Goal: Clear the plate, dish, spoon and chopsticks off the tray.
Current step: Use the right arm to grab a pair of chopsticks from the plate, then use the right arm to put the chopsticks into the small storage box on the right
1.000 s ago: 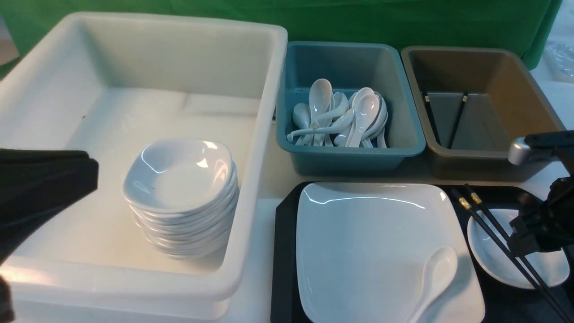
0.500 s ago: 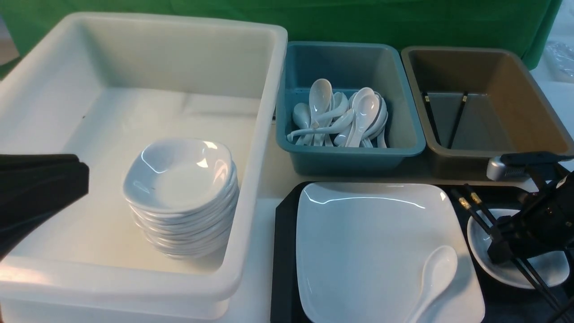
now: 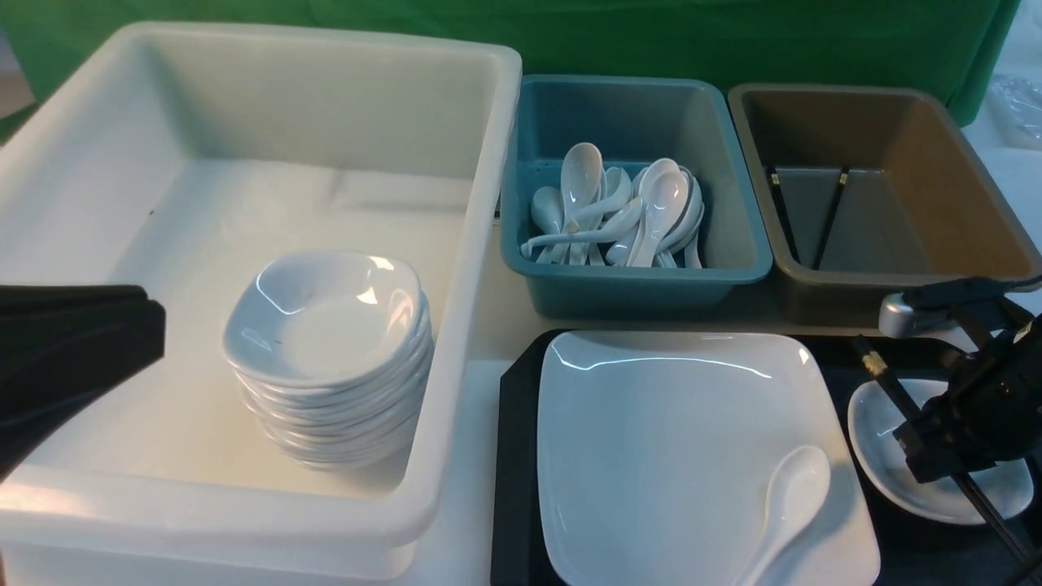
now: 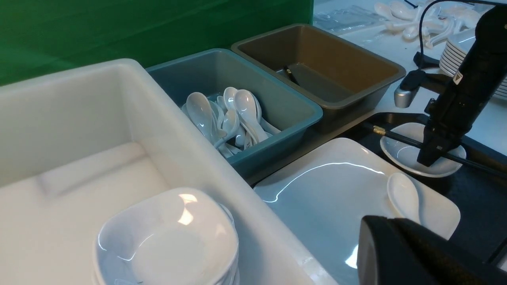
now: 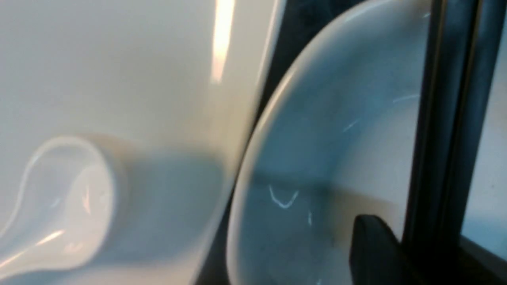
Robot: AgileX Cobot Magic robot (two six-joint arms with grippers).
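The black tray point(image 3: 513, 456) holds the large white plate point(image 3: 676, 423) with the white spoon point(image 3: 794, 496) lying on its near right corner. The small white dish point(image 3: 883, 456) sits on the tray to the plate's right. My right gripper point(image 3: 936, 456) is over the dish, shut on the black chopsticks point(image 3: 883, 378), which run slanted across it. The right wrist view shows the chopsticks point(image 5: 447, 118) beside one finger point(image 5: 372, 253), above the dish point(image 5: 317, 158). My left gripper point(image 3: 81, 342) hovers shut and empty over the white bin's near left part.
A big white bin point(image 3: 326, 37) on the left holds a stack of small dishes point(image 3: 326, 325). A teal bin point(image 3: 635, 281) behind the tray holds several white spoons point(image 3: 619, 212). A brown bin point(image 3: 944, 163) at the back right holds another black pair point(image 3: 830, 212).
My right gripper came down and leftward over the dish and closed on the chopsticks. The two sticks now lie together and have shifted right. The left arm barely moved.
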